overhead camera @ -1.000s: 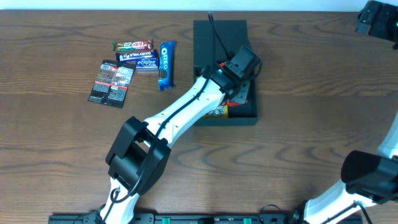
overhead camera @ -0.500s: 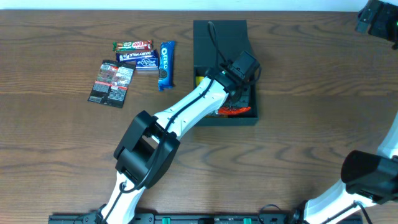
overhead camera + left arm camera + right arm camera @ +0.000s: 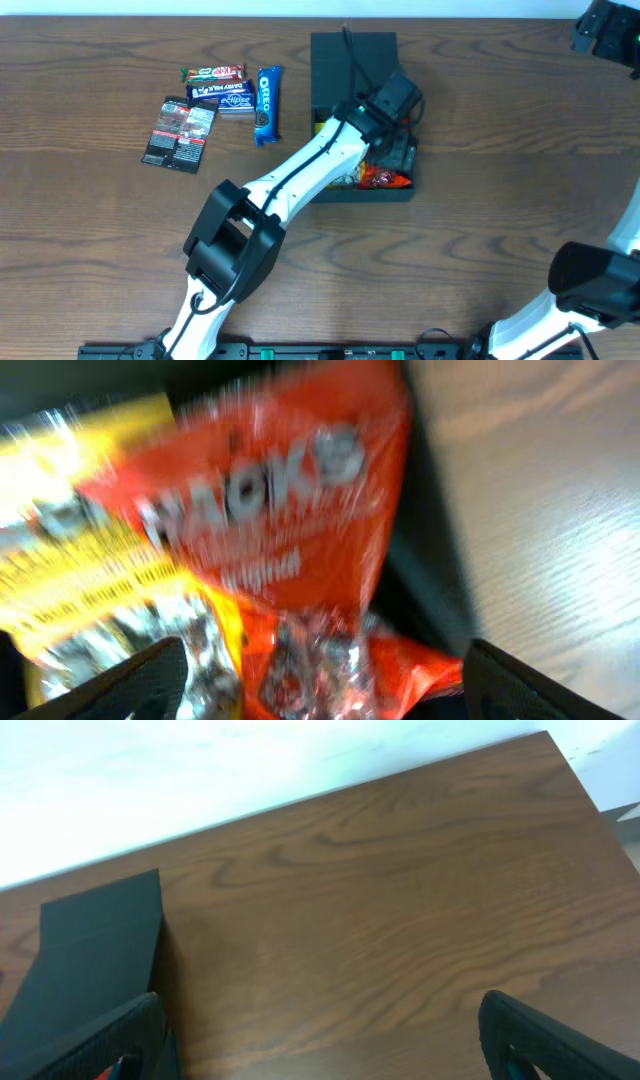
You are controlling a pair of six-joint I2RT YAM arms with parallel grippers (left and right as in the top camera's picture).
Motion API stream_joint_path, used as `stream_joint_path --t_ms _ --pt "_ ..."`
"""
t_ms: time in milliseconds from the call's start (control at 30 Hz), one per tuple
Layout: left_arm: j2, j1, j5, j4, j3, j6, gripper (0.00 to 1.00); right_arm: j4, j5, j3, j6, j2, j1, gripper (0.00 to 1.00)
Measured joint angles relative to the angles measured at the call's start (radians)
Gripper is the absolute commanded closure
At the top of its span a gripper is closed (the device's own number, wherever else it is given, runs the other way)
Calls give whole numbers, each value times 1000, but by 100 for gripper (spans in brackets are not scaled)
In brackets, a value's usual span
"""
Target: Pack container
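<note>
The left gripper (image 3: 320,680) is hovering above the box with its two dark fingertips (image 3: 140,680) spread wide at the bottom corners of the wrist view and nothing between them — it is gripping no packet. Just below it a crinkly orange-red foil snack packet (image 3: 290,510) is lying on top of a yellow printed foil packet (image 3: 90,550); the picture is blurred, so whether the fingers are touching the foil I cannot tell.

From overhead, the left arm is reaching across the matte black squarish cardboard box (image 3: 335,190), which is sitting towards the table's far edge, near its middle, with its hinged flap lid (image 3: 352,55) folded back on the far side. The red packet is showing against the box's near right corner.

The right gripper (image 3: 320,1050) is hanging high at the far right corner of the wooden table (image 3: 400,900), fingers wide apart and carrying nothing.

Near the far left part of the table, well apart from the box, are waiting a blue Oreo biscuit packet (image 3: 267,103), a dark blue gum packet (image 3: 226,100), a slim green-and-red chocolate bar (image 3: 213,73) and a flat black-and-red printed sachet (image 3: 180,132).

The box is probably light and fairly stiff, though its thin walls may flex — it looks best held by pinching a side wall or steadying a corner, while the lid should hinge over from its free edge. The foil packets are likely slippery and soft.
</note>
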Motion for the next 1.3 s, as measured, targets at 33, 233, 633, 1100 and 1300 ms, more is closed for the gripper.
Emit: stream_joint_path --t_ms 33,233,633,1100,1300 --pt "0 0 -14 1 19 10 56 0 0 0 1 0 0 1" --pt "-16 0 -77 16 48 49 94 -2 0 0 2 0 0 1" --pt "-4 4 -24 58 -5 97 94 -2 0 0 2 0 0 1" --pt "114 24 106 60 -3 100 94 -1 0 0 2 0 0 1" --pt "118 25 112 64 -3 100 95 -1 0 0 2 0 -1 1"
